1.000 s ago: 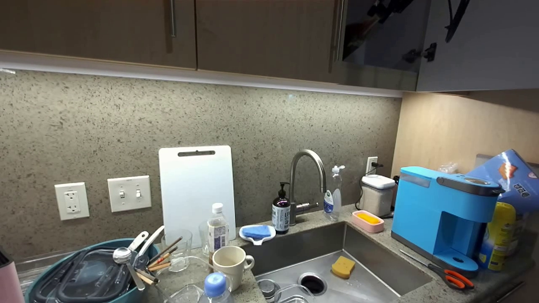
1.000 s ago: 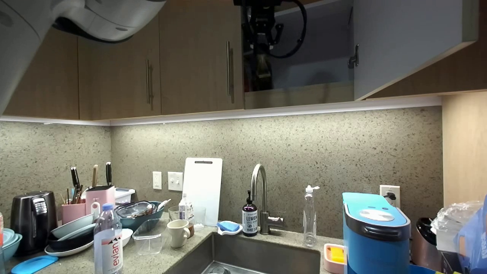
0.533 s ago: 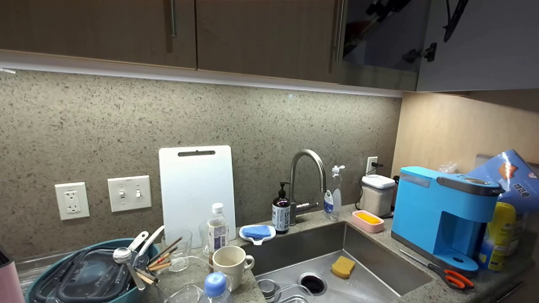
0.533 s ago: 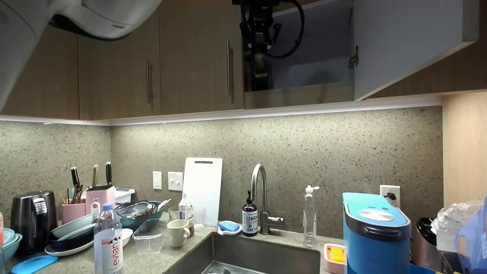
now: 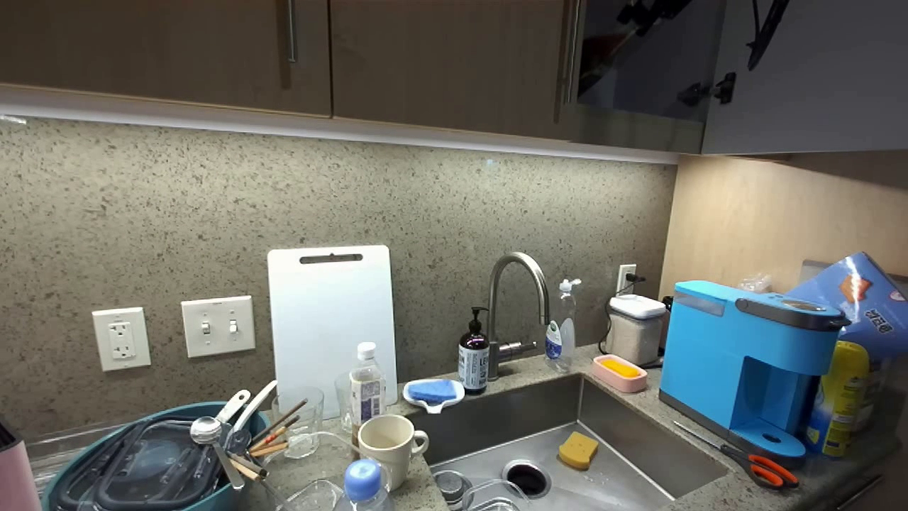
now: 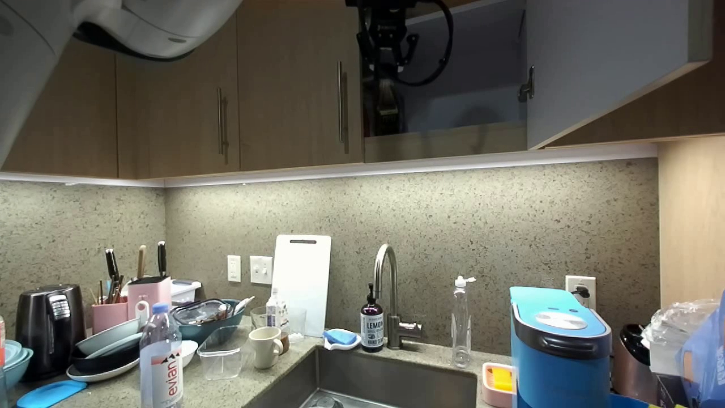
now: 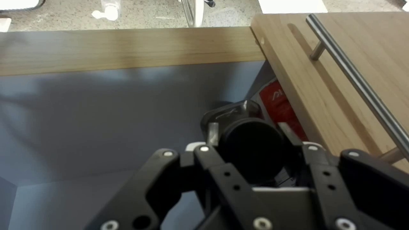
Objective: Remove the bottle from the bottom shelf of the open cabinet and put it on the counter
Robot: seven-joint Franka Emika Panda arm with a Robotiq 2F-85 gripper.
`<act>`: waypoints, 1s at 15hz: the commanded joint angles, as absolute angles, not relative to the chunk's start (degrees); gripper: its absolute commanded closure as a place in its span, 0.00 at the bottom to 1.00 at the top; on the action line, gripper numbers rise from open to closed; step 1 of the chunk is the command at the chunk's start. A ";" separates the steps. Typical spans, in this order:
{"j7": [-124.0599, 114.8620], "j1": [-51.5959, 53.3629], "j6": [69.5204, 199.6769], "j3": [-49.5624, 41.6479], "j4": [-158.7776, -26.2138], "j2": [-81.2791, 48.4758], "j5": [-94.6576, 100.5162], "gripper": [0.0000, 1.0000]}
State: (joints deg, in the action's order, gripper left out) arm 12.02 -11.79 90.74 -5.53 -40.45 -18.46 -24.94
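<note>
At left, bowls (image 6: 105, 340) sit piled on the counter (image 6: 222, 394), maybe to dry; next, the gripper (image 7: 251, 132) points down and pinches the bottle (image 6: 388, 106) by its top, I think so it can be lifted; the bottle is inside the cabinet (image 6: 488, 56), but I cannot tell if it touches the bottom shelf (image 7: 111, 127); at right, the door (image 6: 600, 62) stands wide, so things can come out.

The dark, glossy bottle (image 7: 247, 135), its round top black, was roughly upright inside the open cabinet (image 6: 476, 62), toward its left end, over the grey bottom shelf (image 7: 127, 111), contact unclear. The speckled counter (image 6: 215, 391) ran below the cabinet.
</note>
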 commanded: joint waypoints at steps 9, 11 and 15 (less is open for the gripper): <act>13.62 -15.01 92.33 -5.22 -40.08 -14.84 -30.45 0.78; 13.08 -15.29 91.34 -5.42 -39.88 -14.74 -30.43 0.78; 11.88 -14.52 90.94 -5.51 -38.67 -15.95 -28.89 0.78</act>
